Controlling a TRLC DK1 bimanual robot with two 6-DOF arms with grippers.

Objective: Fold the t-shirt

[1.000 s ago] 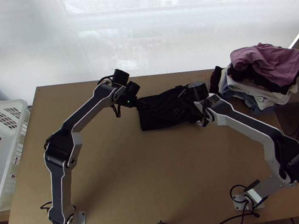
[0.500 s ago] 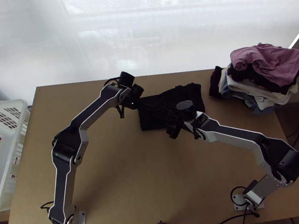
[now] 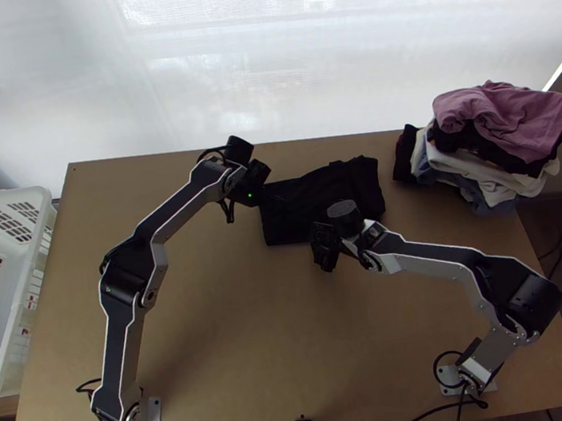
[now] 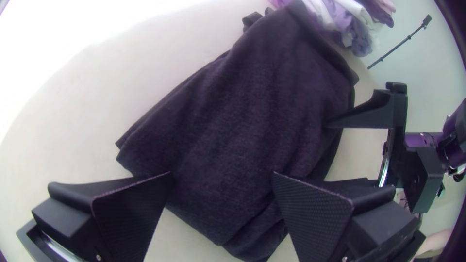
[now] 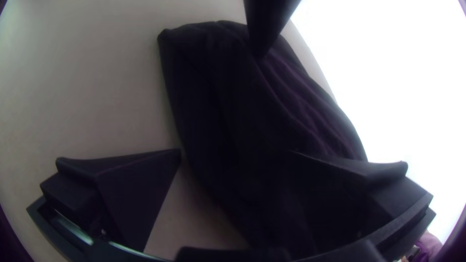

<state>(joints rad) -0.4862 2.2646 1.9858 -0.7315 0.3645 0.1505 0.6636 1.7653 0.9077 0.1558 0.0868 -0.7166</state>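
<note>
Working from a distance, I hold my left gripper (image 3: 270,195) released, its fingers wide apart over one end of the black t-shirt (image 3: 318,181). The shirt lies ahead of that gripper, folded into a wrinkled, roughly rectangular bundle, with stacked layers showing along an edge just beyond the fingertips. My right gripper (image 3: 319,247), also released with fingers spread, hangs at the shirt's near long edge; that edge runs between its fingers, one above fabric, the other above bare wood. Whether either gripper touches the cloth, I cannot tell.

Past the left gripper and shirt, the table's (image 3: 236,319) far edge runs close, backed by a bright, pale surface (image 3: 209,65). On the near side of both grippers, bare wood gives me broad room to move, down between the arm bases. Well to the right of my right gripper sits a clothes pile (image 3: 498,135), pink on top; well left of my left gripper, a white basket (image 3: 19,306) stands beside the table's edge.
</note>
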